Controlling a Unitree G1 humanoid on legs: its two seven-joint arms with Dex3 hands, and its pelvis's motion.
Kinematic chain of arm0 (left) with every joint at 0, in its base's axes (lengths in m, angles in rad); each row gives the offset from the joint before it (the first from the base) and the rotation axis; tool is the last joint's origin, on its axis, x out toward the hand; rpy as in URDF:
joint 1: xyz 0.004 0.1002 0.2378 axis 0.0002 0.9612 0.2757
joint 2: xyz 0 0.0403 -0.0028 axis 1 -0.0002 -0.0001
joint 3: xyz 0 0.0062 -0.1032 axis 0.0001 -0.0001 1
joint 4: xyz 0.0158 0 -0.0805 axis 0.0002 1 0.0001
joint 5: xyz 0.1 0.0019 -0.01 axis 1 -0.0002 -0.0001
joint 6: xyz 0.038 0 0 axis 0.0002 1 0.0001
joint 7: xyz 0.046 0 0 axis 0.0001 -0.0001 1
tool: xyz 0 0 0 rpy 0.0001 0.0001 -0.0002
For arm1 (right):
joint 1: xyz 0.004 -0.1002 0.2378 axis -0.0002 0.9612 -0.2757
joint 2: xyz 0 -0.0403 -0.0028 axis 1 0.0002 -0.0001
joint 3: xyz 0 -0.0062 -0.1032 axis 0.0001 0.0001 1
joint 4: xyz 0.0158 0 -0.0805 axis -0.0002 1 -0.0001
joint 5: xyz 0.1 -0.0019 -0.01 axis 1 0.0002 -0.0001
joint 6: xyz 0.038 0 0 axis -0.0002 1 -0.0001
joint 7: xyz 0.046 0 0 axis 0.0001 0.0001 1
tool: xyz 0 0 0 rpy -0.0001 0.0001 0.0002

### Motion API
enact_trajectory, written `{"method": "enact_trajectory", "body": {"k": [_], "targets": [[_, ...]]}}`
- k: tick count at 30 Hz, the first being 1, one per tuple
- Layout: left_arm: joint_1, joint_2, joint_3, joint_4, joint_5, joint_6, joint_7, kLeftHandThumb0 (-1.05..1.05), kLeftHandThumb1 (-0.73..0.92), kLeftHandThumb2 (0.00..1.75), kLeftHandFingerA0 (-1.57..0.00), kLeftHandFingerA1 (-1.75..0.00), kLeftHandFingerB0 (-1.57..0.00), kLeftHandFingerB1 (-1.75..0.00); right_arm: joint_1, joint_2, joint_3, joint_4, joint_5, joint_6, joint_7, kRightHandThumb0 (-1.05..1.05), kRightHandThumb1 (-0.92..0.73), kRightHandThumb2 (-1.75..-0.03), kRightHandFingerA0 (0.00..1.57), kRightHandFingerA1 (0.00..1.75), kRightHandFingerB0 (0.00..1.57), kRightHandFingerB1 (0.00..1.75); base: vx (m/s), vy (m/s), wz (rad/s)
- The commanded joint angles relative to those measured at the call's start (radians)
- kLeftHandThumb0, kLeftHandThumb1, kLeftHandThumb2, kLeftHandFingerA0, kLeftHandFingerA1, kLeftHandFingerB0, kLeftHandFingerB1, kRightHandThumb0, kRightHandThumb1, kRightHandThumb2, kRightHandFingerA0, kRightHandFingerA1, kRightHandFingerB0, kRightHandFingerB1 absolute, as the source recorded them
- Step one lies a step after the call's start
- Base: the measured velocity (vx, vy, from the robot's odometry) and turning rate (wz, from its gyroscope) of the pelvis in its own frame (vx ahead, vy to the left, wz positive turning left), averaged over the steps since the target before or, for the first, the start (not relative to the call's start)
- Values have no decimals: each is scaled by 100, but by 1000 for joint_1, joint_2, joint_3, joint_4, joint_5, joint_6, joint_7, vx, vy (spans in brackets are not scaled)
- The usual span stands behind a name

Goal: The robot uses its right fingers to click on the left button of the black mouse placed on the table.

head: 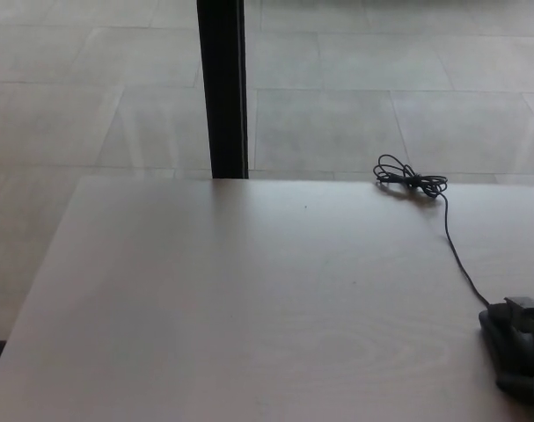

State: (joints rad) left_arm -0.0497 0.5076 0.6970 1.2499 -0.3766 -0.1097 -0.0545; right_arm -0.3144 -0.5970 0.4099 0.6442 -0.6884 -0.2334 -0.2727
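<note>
Head view: the black mouse (513, 347) is covered at the bench's (249, 308) right edge by what may be the right hand (523, 316), its fingers' spread indiscernible, so pressing seems next.

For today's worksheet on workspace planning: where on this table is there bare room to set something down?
The pale wooden table is bare from its left edge across to the thin black cable. Crowded spots: the coiled cable bundle at the far edge, and the black mouse at the right edge.
</note>
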Motion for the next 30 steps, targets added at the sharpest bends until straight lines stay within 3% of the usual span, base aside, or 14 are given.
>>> {"method": "enact_trajectory", "body": {"k": [1, 2, 3, 5, 6, 8, 9, 13, 14, 21, 22, 23, 24, 30], "targets": [[-2, 23, 6, 5, -17, -4, -5, -82, 87, 66, -82, -56, -67, -49, 42, -24, 25, 55, -36, 8, 26, -63, -64, -106, 15, 53, 35, 54, 0, 0, 0], [1, 22, 4, 2, -16, -10, -5, -82, 87, 66, -82, -56, -67, -49, 43, -26, 23, 61, -33, 5, 23, -63, -64, -106, 15, 53, 35, 54, 0, 0, 0], [0, 24, 5, 3, -16, -7, -6, -82, 87, 66, -80, -56, -66, -49, 44, -23, 18, 59, -22, 15, 44, -68, -85, -66, 24, 45, 37, 34, 0, 0, 0], [-2, 24, 6, 5, -18, -10, -8, -83, 87, 66, -80, -56, -66, -50, 43, -27, 21, 58, -29, 17, 41, -68, -86, -66, 24, 43, 37, 34, 0, 0, 0], [-2, 24, 8, 6, -21, -9, -14, -84, 86, 67, -76, -54, -63, -49, 43, -29, 21, 55, -32, 14, 35, -65, -65, -105, 17, 52, 37, 54, 0, 0, 0], [-4, 24, 13, 7, -26, -4, -16, -84, 86, 66, -79, -54, -64, -49, 42, -31, 18, 47, -32, 5, 27, -66, -66, -105, 17, 51, 36, 53, 0, 0, 0], [-3, 24, 10, 7, -23, -5, -13, -84, 86, 66, -78, -54, -64, -49, 36, -33, 18, 34, -35, 9, 33, -67, -83, -65, 28, 43, 37, 34, 0, 0, 0], [-1, 20, 9, 5, -25, -6, -12, -83, 87, 66, -76, -53, -65, -49, -16, -40, -4, -36, -24, 22, 87, -64, -83, -65, 28, 41, 38, 34, 0, 0, 0], [0, 19, 11, 6, -28, -5, -13, -83, 87, 66, -79, -54, -66, -49, -52, -41, -17, -63, -18, 25, 102, -63, -65, -103, 17, 50, 35, 53, 0, 0, 0], [6, 18, 6, 0, -31, -5, -10, -83, 87, 66, -76, -53, -64, -49, -202, -50, -61, -129, -22, 46, 154, -68, -70, -106, 20, 51, 34, 52, 0, 0, 0], [4, 18, 10, 5, -36, -2, -10, -84, 87, 66, -77, -54, -64, -49, -256, -56, -82, -127, 5, 45, 191, -65, -85, -66, 29, 44, 37, 34, 0, 0, 0], [4, 18, 10, 6, -37, -2, -10, -84, 87, 66, -77, -54, -64, -49, -261, -56, -86, -128, 7, 45, 198, -65, -85, -66, 29, 44, 37, 34, 0, 0, 0], [9, 16, 2, 6, -29, -15, -16, -85, 88, 66, -77, -55, -64, -49, -305, -63, -105, -122, 14, 53, 211, -67, -67, -105, 18, 50, 35, 52, 0, 0, 0], [15, 16, -6, 1, -25, -19, -20, -90, 74, 85, -71, -58, -58, -52, -408, -83, -174, -77, 29, 36, 180, -66, -65, -104, 23, 52, 41, 54, 0, 0, 0]]}}
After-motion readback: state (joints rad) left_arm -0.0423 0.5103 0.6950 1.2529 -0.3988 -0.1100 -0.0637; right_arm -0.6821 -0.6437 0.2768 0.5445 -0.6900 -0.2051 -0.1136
